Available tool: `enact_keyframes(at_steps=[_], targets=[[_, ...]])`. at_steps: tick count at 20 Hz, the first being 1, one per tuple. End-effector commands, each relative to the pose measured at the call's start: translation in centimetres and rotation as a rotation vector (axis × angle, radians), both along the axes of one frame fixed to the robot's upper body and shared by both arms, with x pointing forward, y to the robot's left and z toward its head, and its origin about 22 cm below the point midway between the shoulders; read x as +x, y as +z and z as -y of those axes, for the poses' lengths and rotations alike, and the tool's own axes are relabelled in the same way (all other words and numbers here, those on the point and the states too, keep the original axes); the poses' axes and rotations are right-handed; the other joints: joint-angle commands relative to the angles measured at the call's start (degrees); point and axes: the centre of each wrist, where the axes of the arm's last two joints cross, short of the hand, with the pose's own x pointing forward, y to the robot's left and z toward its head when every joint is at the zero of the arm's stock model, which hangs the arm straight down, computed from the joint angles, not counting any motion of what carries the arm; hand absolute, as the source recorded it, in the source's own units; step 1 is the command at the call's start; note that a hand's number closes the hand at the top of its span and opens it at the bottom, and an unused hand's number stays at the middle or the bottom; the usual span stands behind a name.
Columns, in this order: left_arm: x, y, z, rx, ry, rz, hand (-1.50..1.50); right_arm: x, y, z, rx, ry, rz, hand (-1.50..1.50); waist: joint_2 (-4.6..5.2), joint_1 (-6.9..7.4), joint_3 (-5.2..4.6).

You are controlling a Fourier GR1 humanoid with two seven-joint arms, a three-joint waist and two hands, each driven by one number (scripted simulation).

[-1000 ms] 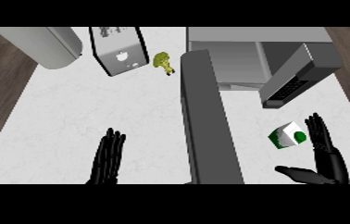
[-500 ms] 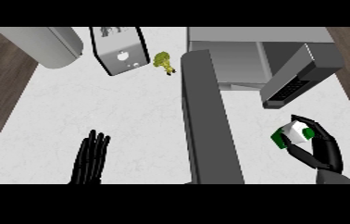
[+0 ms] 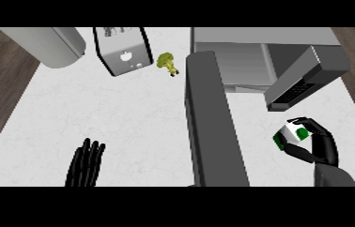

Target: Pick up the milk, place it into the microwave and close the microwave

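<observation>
Right hand (image 3: 320, 146) at lower right, curled round the milk (image 3: 289, 136): pick-up step; next, carry into open microwave (image 3: 243, 57).

Both hands are black with slender, segmented fingers. The right hand (image 3: 320, 145) joins a dark grey forearm (image 3: 335, 176). The left hand (image 3: 85, 164) shows fingers only.

The milk (image 3: 290, 137) carton is white with green patches. Both hands, left (image 3: 84, 164) and right (image 3: 318, 146), are black. The counter (image 3: 118, 109) is white, faintly marbled. At twelve o'clock lies yellow-green broccoli (image 3: 166, 62). The microwave (image 3: 277, 57) is grey.
</observation>
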Motion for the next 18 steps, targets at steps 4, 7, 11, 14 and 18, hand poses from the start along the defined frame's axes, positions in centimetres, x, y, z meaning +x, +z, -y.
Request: enact_keyframes(at_steps=[4,7,11,14,18], targets=[[-0.4,0.5,-1.1,-0.004,0.008,0.015,-1.50,2.5,-1.2,-6.7,-0.159,0.011,-0.019,1.50,0.40,0.33,0.50],[-0.4,1.0,-2.1,-0.029,-0.018,0.006,-1.50,3.2,-0.8,-6.8,-0.057,0.057,0.081,1.50,0.65,0.66,0.60],[-0.2,1.0,-1.8,-0.003,0.022,0.005,-1.50,1.7,-1.9,-7.4,0.042,0.143,0.120,1.50,0.29,-0.36,0.52],[0.7,0.4,-2.9,-0.004,0.017,-0.003,-1.50,3.0,-1.6,-10.4,0.087,0.188,0.125,1.50,0.04,-1.04,0.40],[-1.1,0.4,-1.7,-0.002,0.009,-0.026,-1.50,4.1,-1.0,-12.0,0.111,0.202,0.150,1.50,-0.08,-1.01,0.39]])
